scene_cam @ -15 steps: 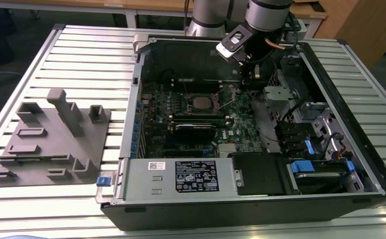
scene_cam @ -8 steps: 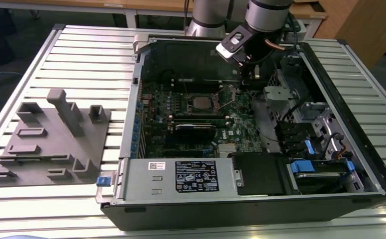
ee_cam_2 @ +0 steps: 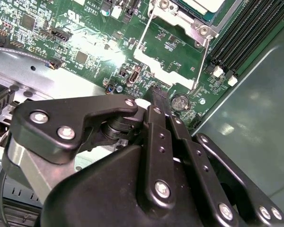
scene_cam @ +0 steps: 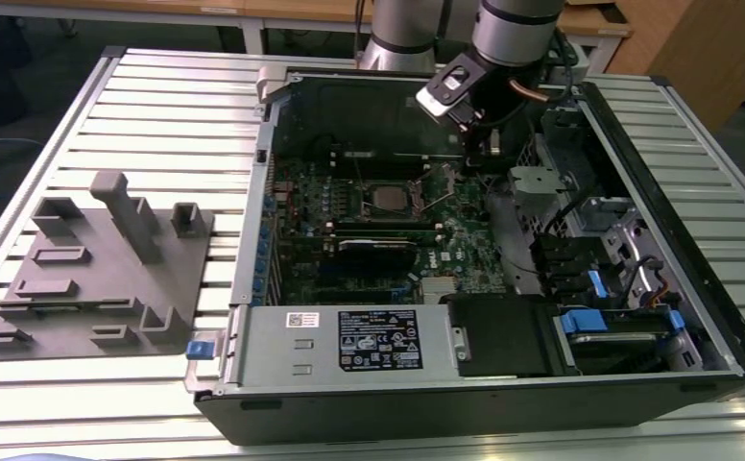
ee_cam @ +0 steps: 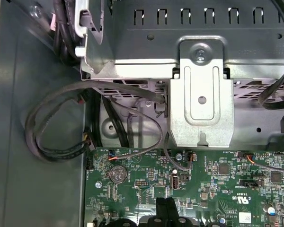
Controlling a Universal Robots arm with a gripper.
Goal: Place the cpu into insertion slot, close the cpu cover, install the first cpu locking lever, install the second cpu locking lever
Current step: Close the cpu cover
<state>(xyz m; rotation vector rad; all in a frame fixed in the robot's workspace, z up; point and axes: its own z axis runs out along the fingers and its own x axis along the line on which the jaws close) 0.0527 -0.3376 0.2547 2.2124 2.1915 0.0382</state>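
The gripper (scene_cam: pixel 490 146) hangs inside the open case (scene_cam: pixel 680 240), its two black fingers (ee_cam_2: pixel 154 124) pressed together with nothing between them. In both wrist views its tip (ee_cam: pixel 164 206) sits low over the green board (ee_cam_2: pixel 85 28), just beside a coin cell (ee_cam_2: pixel 181 100). A thin wire lever (ee_cam_2: pixel 200 66) ends near that tip and runs back to the slot (scene_cam: pixel 413 186). The cpu (scene_cam: pixel 387 197) lies in the slot, dull silver, toward the exterior view's left of the gripper. Long black memory slots (ee_cam_2: pixel 246 28) run alongside. Past the board's edge, the first wrist view shows a metal bracket (ee_cam: pixel 202 99) and looped grey cables (ee_cam: pixel 52 144). The case rests on a slatted tabletop (scene_cam: pixel 155 115), with a grey fixture (scene_cam: pixel 91 274) well apart at the exterior view's left.
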